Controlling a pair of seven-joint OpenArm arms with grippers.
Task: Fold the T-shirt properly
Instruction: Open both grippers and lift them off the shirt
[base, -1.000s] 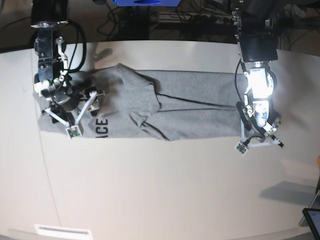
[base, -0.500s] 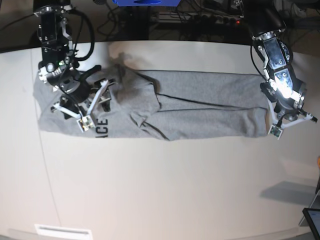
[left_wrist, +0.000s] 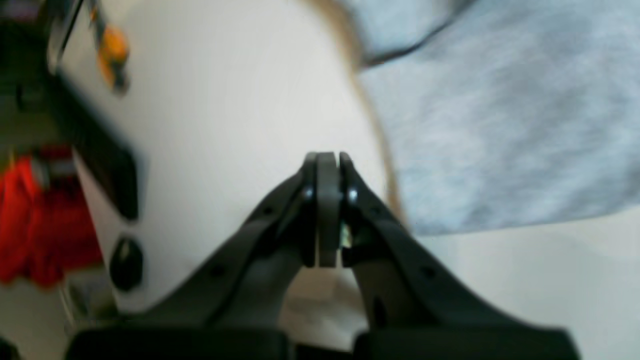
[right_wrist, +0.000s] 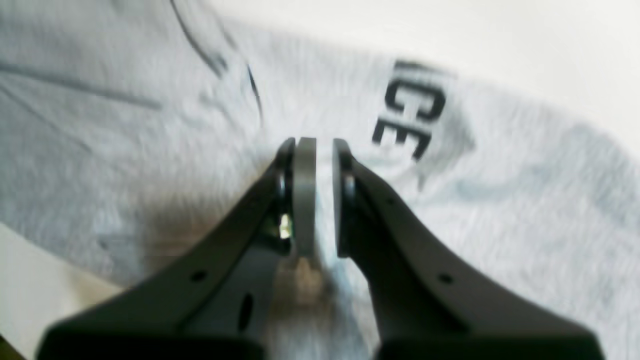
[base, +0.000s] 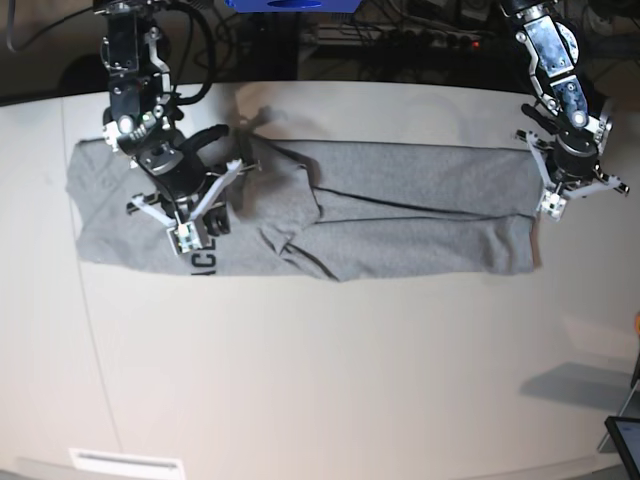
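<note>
Under both claws, the grey T-shirt (base: 380, 215) lies as a long band across the white table (base: 320, 380). Right gripper (right_wrist: 315, 165), jaws nearly together, hovers beside the black lettering (right_wrist: 410, 120); whether it pinches cloth I cannot tell. Left gripper (left_wrist: 327, 172), pressed together and empty, sits off the hem. Judged step: gathering the lettered end; next needs a sure pinch.

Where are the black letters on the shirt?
In the base view, the black letters sit near the T-shirt's left end, just under the right gripper.
</note>
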